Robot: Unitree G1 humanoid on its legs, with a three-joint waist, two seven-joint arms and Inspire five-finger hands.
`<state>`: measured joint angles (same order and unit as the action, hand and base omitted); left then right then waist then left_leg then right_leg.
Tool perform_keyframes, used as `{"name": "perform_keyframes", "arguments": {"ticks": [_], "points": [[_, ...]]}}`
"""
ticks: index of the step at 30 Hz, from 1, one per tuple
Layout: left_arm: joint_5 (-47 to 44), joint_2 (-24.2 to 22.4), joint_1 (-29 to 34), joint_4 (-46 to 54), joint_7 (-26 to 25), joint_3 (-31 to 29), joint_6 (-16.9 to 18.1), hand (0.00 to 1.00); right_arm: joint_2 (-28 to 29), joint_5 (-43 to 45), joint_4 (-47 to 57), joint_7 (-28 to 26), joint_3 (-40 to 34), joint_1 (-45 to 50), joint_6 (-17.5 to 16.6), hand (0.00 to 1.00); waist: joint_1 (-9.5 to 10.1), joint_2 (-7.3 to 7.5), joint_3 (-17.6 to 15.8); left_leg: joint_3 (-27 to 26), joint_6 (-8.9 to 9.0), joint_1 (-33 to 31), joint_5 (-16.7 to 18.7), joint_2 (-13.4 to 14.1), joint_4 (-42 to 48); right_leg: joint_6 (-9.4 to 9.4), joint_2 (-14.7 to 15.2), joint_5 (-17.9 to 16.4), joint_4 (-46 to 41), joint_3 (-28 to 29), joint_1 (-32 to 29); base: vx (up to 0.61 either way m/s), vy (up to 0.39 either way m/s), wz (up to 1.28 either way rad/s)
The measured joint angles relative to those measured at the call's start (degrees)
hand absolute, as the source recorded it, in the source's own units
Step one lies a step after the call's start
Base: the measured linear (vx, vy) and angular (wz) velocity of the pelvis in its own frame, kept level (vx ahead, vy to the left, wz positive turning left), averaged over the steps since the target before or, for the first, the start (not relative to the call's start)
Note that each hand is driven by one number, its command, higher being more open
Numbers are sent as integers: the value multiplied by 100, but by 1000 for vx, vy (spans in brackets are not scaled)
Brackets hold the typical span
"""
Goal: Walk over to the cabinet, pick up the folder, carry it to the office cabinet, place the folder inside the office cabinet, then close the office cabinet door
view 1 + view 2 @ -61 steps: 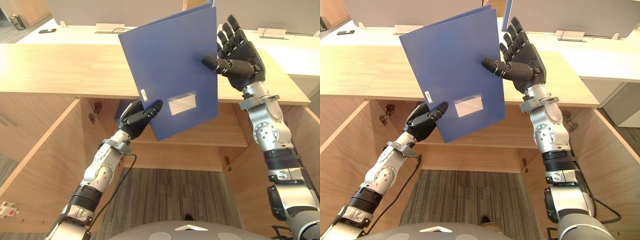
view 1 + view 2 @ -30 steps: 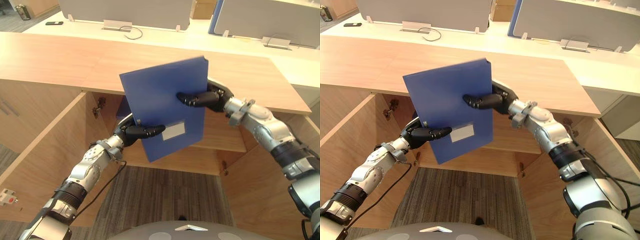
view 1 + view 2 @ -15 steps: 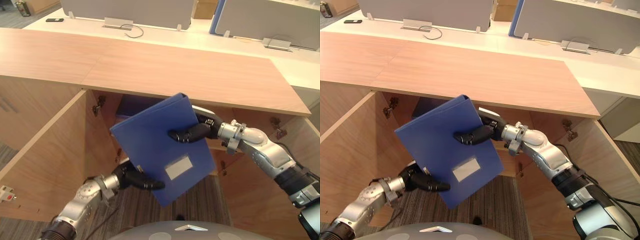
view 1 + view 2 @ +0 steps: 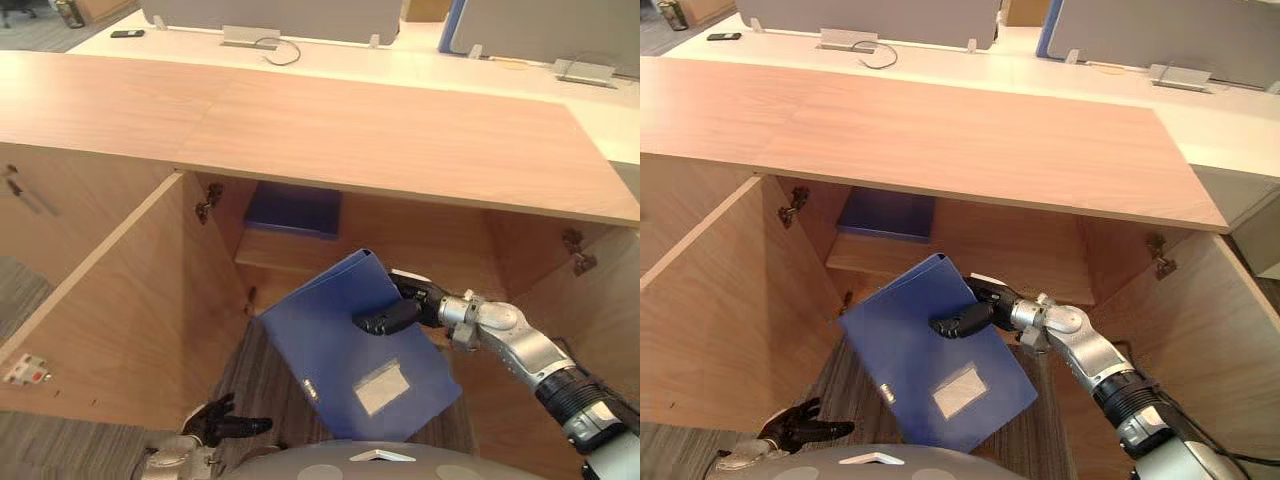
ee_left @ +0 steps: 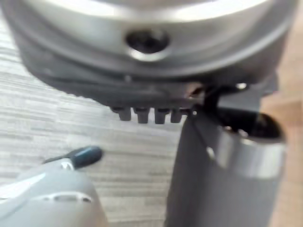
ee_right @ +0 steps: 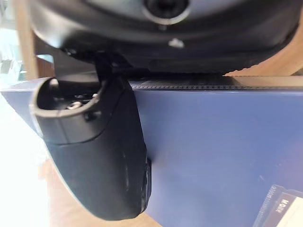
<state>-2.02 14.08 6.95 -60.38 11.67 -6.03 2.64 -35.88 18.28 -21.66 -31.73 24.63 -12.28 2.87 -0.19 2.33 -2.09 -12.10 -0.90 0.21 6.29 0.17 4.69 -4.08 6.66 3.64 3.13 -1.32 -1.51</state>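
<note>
While I held the flat blue plastic folder [image 4: 335,345] low in front of the open wooden office cabinet [image 4: 120,310], it hung tilted in the air, its far upper corner aimed at the opening and its near corner over the grey striped carpet [image 4: 255,385]. Only my right hand [image 4: 980,308] carried it. The thumb lay across the front cover and the fingers were curled behind the right edge, so it was pinched between them; the right wrist view showed the thumb [image 6: 94,156] pressed flat on the blue cover. My left hand [image 4: 800,425] sat low on the near left, well apart from the folder, fingers loosely spread and gripping nothing.

Inside, under the light wooden counter [image 4: 380,130], a second dark blue folder [image 4: 293,210] lay flat on the wooden shelf [image 4: 300,255], towards its left.

I judged the folder light and fairly stiff, though its smooth cover looked slippery, and a one-sided pinch let it swing about the thumb. A hold near the spine, or a second support under the near corner below the clear label pocket [image 4: 380,387], would have steadied it. Sliding it in far edge first seemed safest to me, minding the left door [image 4: 710,330], which stood wide open.
</note>
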Motion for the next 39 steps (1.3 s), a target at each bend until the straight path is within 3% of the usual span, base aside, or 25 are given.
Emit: {"name": "perform_keyframes", "arguments": {"ticks": [3, 9, 12, 18, 24, 27, 30, 32, 33, 36, 39], "points": [[-258, -194, 84, -28, -194, -311, -42, 100, 533, -561, -1061, 622, -635, 0, 10, 0, 52, -108, -71, 182, -7, -138, -82, -28, -8, 0, 25, 1, 5, -172, -48, -36, -35, 32], [-700, -516, 261, -27, -375, -551, -69, 100, 1544, -288, -2088, 2032, -2474, -60, 12, 0, 127, -311, -194, 354, -17, -183, -247, -79, -208, -17, 51, 18, 83, -327, -69, -21, -20, 16], [-1039, -666, 195, 37, -465, -621, -55, 100, 2149, 836, -2380, 2950, -3649, -332, -109, 0, 154, -400, -290, 475, -8, -191, -406, -101, -417, -32, 55, 30, 118, -459, -98, -42, -36, 19], [-1187, -992, 187, 150, -807, -739, -30, 100, 2686, 3076, -2493, 3960, -4746, -1035, -1003, 0, 188, -514, -485, 535, -24, -194, -528, -120, -605, -32, 58, 45, 126, -513, -113, -12, -10, 6], [-1131, -1083, 114, 264, -886, -726, -26, 100, 2735, 4533, -2494, 4239, -5614, -1730, -1648, 0, 223, -563, -725, 646, -42, -326, -682, -169, -816, -36, 105, 47, 130, -639, -265, -26, 3, 12], [-1149, -1107, 52, 268, -962, -723, -31, 100, 2728, 4801, -2549, 4441, -6073, -2025, -1809, 0, 290, -605, -838, 665, -43, -385, -690, -166, -809, -38, 111, 48, 126, -662, -309, 0, 4, 5], [-1212, -1221, -6, 505, -1076, -729, -17, 100, 2640, 4917, -2543, 4691, -6472, -2611, -1836, 0, 306, -752, -1084, 664, 37, -700, -575, -68, -419, 9, 122, 12, -233, -671, -584, -31, 4, 4], [-1443, -1348, -137, 749, -1109, -729, 9, 100, 2402, 4912, -2535, 4821, -6506, -3226, -1822, 0, 337, -917, -1380, 680, 49, -1341, -205, 50, 577, 112, 139, -254, -1069, -672, -1141, -144, 4, 10], [-1650, -1392, -201, 808, -1127, -728, 4, 100, 2286, 4912, -2534, 4878, -6506, -3489, -1811, 0, 347, -950, -1443, 697, 56, -1653, 3, 50, 1081, 80, 191, -575, -1609, -665, -1435, -124, -17, 14], [-2297, -1522, -215, 937, -1145, -722, 5, 100, 2043, 4901, -2507, 4972, -6331, -4045, -1772, 0, 476, -1062, -1614, 695, 56, -2165, 439, 135, 2039, 43, 233, -1117, -2569, -599, -1949, -110, -16, 4], [-2855, -1579, -238, 1147, -1254, -708, 7, 100, 1897, 4889, -2455, 5143, -5918, -4812, -1697, 0, 478, -1087, -1886, 615, 56, -2691, 580, 177, 2548, 95, 286, -1368, -3328, -444, -2645, -171, -18, -10]]}}
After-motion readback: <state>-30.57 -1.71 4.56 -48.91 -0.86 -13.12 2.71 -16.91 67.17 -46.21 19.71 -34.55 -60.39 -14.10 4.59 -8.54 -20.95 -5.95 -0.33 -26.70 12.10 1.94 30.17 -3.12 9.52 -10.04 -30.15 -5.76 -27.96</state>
